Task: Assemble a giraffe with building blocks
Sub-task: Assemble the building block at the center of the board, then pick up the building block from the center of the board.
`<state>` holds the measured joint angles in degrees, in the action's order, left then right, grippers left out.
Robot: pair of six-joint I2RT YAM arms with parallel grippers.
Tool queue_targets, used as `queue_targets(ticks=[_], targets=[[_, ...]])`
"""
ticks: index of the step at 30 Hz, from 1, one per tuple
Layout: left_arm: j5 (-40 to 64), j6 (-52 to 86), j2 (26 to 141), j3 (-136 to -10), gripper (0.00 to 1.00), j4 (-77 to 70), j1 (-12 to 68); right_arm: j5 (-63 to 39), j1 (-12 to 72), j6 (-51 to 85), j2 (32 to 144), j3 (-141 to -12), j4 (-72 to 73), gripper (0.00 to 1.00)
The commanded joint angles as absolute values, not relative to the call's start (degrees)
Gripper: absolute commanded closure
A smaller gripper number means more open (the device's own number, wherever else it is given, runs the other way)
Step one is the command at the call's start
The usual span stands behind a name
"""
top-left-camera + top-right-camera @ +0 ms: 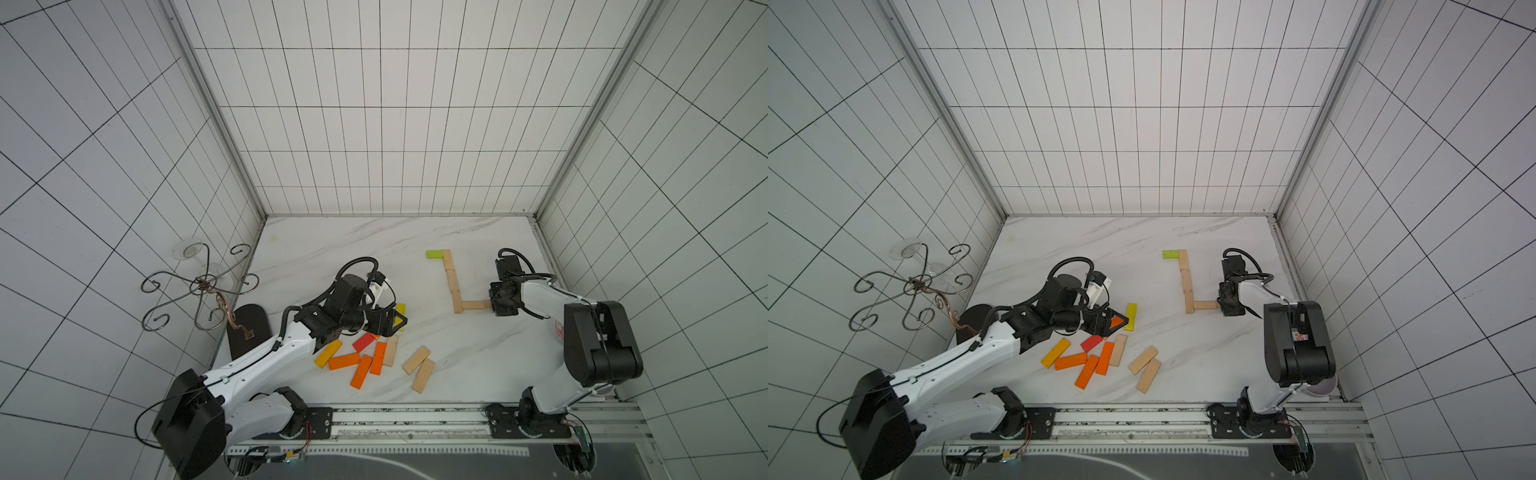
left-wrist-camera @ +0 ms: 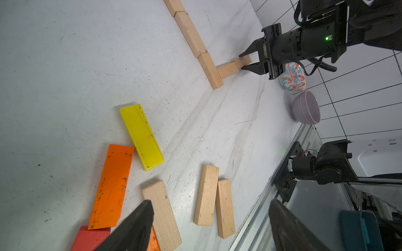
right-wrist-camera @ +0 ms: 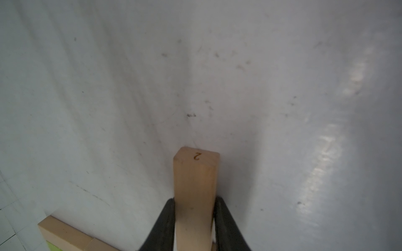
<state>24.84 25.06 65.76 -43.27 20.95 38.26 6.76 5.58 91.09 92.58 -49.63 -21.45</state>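
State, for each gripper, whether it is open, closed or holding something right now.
Left gripper: open, holding nothing.
Right gripper: closed on a plain wooden block.

Light even, diffuse; shadows soft. Top views bowed at edges. Right wrist view: glare streaks beside right gripper [image 3: 195, 201].

A: In both top views you cannot see the tips of the right gripper [image 3: 194, 201]; its own black body covers them.

B: And in its wrist view, the edge cuts off the held natural block [image 3: 195, 178] for you?

A: Yes. The lime-green block is cut off too, and the right arm [image 1: 1296, 340] hides most of the purple bowl [image 1: 1325, 388].
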Motion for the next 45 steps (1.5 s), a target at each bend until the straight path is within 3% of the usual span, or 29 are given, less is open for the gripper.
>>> queue_targets(ticks=[1,9,14,20,28,34,45], targets=[[23.99,24.96,64.77,-43.11,0.17,21.27,38.23,7.01,6.24,91.93,92.56,-46.76,-24.7,0.68],[23.99,24.96,64.75,-43.07,0.17,21.27,38.14,8.41,6.17,91.42,91.45,-47.76,-26.51,0.59],[24.04,24.96,64.64,-43.22,0.17,21.53,38.14,10.31,6.16,90.6,88.86,-49.45,-29.0,0.46],[23.57,25.13,64.09,-43.77,0.17,22.36,38.14,12.4,6.41,87.42,84.3,-53.21,-33.41,0.38],[21.18,25.38,62.2,-45.19,0.17,25.49,38.14,16.55,8.79,77.63,74.94,-57.41,-38.8,0.38],[17.49,26.31,59.34,-45.26,0.17,28.9,38.14,13.64,12.88,64.5,70.46,-58.02,-39.52,0.41],[9.69,29.68,50.37,-43.52,0.17,36.72,38.03,9.14,32.28,54.95,65.2,-51.41,-38.66,0.46]])
